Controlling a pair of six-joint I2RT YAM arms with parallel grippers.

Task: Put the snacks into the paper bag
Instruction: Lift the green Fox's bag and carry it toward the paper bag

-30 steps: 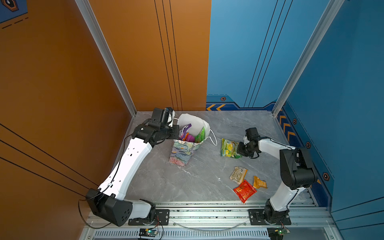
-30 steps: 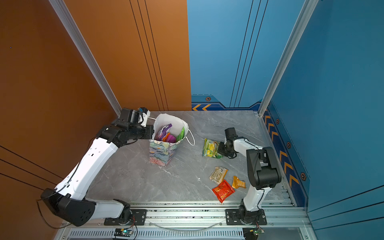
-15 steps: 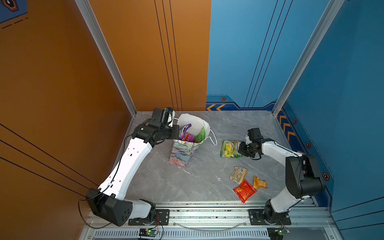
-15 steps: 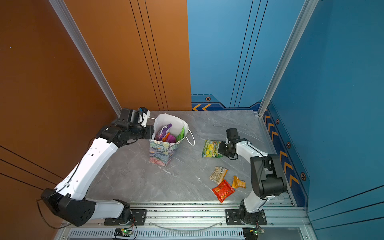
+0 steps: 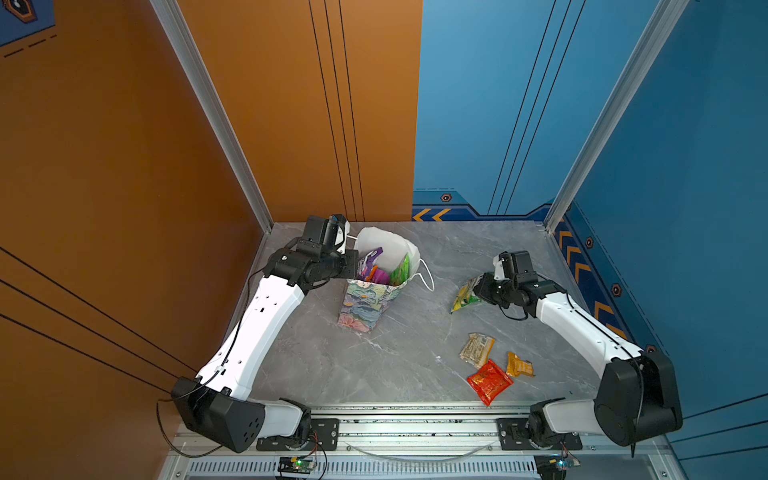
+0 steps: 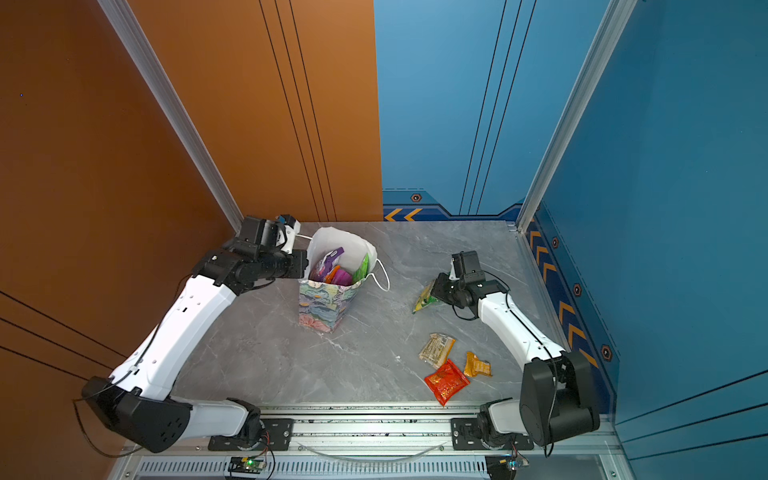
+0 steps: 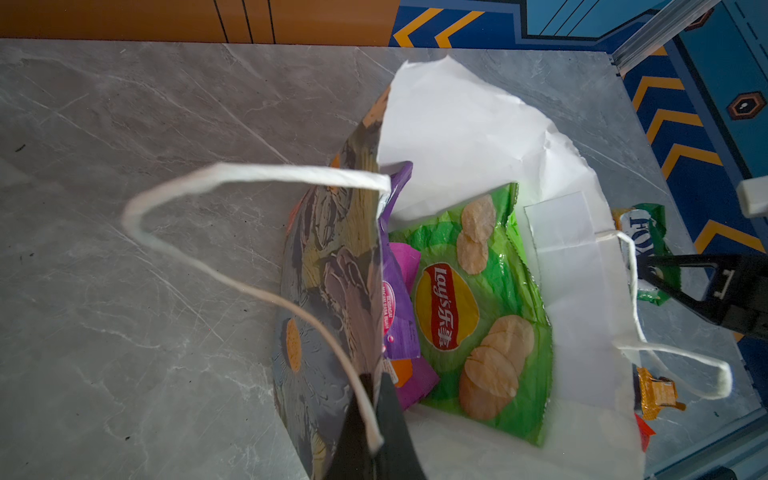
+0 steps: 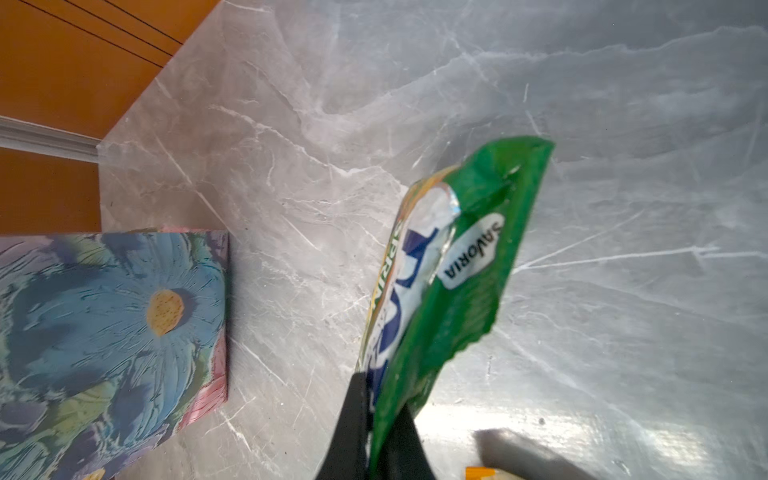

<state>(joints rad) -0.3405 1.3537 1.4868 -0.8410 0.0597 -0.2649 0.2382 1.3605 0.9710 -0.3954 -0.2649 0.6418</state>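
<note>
The paper bag [image 5: 361, 307] [image 6: 320, 305] stands upright at the back left, floral outside, white inside [image 7: 457, 137]. My left gripper [image 5: 353, 264] [image 7: 374, 382] is shut on its near rim beside a cord handle. Inside the bag lie a green Lay's packet [image 7: 478, 307] and purple packets [image 7: 399, 316]. My right gripper [image 5: 482, 286] [image 8: 376, 399] is shut on the edge of a yellow-green Fox's packet [image 5: 465, 295] [image 8: 457, 266], which hangs tilted just above the table, right of the bag. A tan packet [image 5: 477, 350], a red one [image 5: 489, 381] and an orange one [image 5: 518, 365] lie at the front right.
The bag's other cord handle [image 5: 426, 278] droops toward the right gripper. An orange wall closes the left side and a blue wall the right. A metal rail [image 5: 415, 419] runs along the table's front edge.
The right arm has swung its elbow outward and raised the Fox's packet from lying flat to hanging tilted. The left arm and the bag have not moved.
</note>
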